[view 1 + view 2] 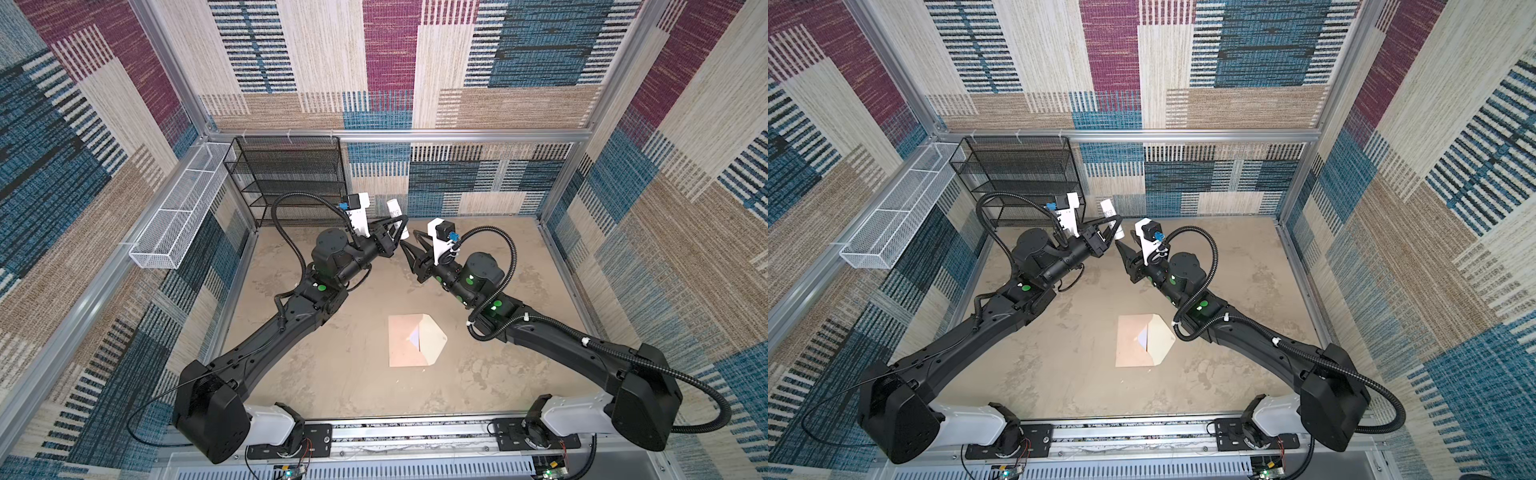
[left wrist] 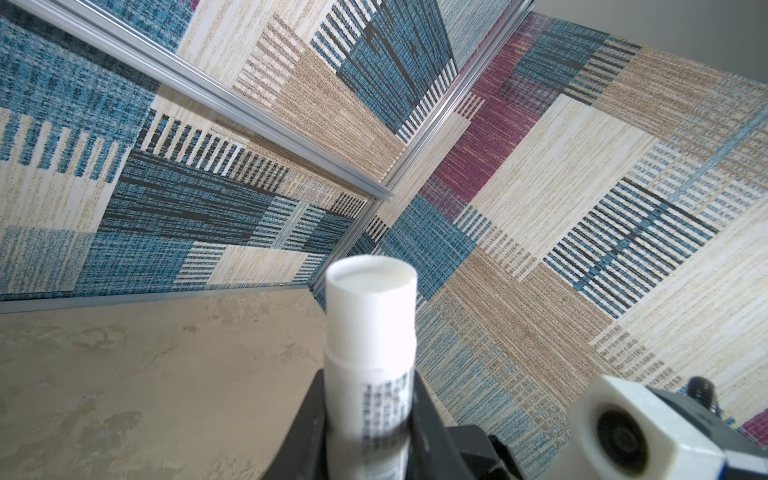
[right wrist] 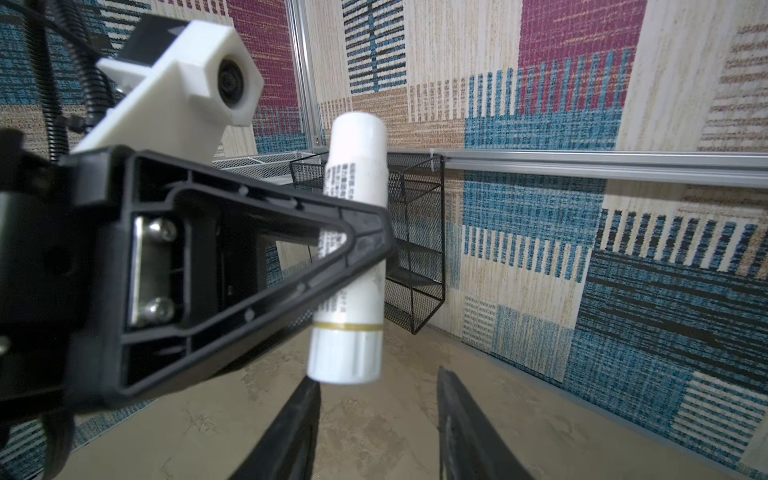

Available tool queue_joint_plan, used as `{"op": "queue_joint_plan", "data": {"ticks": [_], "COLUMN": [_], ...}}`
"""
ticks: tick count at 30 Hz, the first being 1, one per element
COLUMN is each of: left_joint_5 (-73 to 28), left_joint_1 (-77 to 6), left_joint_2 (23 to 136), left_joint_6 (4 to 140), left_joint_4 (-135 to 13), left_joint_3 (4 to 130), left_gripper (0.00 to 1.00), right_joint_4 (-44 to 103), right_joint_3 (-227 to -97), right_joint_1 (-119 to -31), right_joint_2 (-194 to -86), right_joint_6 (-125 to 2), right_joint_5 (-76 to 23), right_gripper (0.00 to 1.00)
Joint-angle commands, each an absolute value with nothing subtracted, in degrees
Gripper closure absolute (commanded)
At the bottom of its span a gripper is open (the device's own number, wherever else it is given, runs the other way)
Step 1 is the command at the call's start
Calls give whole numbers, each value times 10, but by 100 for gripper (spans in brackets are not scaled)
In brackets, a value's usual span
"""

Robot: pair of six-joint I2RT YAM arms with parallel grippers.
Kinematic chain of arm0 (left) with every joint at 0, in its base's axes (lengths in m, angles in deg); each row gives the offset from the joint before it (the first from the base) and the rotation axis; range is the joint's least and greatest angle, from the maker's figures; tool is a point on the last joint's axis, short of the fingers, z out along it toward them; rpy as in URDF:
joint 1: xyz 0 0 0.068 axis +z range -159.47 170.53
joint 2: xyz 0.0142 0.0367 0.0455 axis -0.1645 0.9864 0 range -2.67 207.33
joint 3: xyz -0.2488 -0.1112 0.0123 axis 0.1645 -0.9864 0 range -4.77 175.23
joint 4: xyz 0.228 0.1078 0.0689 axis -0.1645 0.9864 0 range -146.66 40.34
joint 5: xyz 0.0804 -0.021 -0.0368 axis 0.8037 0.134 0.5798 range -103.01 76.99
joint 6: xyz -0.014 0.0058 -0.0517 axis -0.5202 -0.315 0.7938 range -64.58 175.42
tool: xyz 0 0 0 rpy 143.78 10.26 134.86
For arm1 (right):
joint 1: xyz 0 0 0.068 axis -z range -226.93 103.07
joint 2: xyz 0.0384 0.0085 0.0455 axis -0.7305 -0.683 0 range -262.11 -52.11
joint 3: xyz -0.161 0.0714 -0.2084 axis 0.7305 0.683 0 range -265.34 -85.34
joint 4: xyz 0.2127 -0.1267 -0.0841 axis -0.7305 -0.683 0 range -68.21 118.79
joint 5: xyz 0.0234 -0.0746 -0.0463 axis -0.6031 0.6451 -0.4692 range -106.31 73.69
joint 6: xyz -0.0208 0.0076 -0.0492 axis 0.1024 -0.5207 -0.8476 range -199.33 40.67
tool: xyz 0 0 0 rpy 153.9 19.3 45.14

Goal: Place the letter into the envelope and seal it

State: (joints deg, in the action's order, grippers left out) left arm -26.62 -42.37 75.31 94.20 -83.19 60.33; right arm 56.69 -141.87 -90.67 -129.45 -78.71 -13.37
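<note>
Closest to the overhead camera loom the black housings of the left arm (image 1: 212, 411) and the right arm (image 1: 642, 395), both reaching away toward the back wall. Between them, on the mottled tan table (image 1: 324, 382), the envelope (image 1: 405, 345) lies flat, well apart from both grippers. It is a peach-tan rectangle with its pointed flap thrown open toward the right arm's side, cream lining facing up. At its mouth a small white wedge shows, which looks like the plain face of the letter (image 1: 414, 338) inside, though I cannot be sure. Far back and raised off the table, the left gripper (image 1: 399, 226) pinches a white tube (image 1: 395, 208) across its printed middle. The tube stands nearly upright, with a gold band near its lower end. The right gripper (image 1: 409, 240) sits just beside it, jaws spread with nothing between them. Its fingertips (image 3: 303, 407) are right under the tube's lower end, and whether they touch it I cannot tell. Against the back wall stands a black mesh rack (image 1: 291, 178), and on the left wall hangs a white wire basket (image 1: 183, 216).
</note>
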Motion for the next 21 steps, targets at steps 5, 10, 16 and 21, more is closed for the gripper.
{"op": "queue_joint_plan", "data": {"ticks": [5,10,16,21], "left_joint_5": [-265,-265,-270,-270], "left_joint_1": [-427,-428,-428,-428], "left_joint_2": [749,751,751,749], "left_joint_6": [945,945,944,940], "left_joint_4": [-851,-851,-849,-846], "left_joint_3": [597,596,593,592], "left_gripper": [100,100,100,100], "right_joint_4": [586,578,570,554], "right_joint_3": [-1427,-1433,-1439,-1442], "right_joint_1": [-918,-918,-918,-918], "right_joint_2": [-1298,-1299,-1301,-1301], "right_joint_6": [-783,-789,-790,-790], "right_joint_5": [-131,-120,-117,-122], "right_gripper": [52,55,64,69]}}
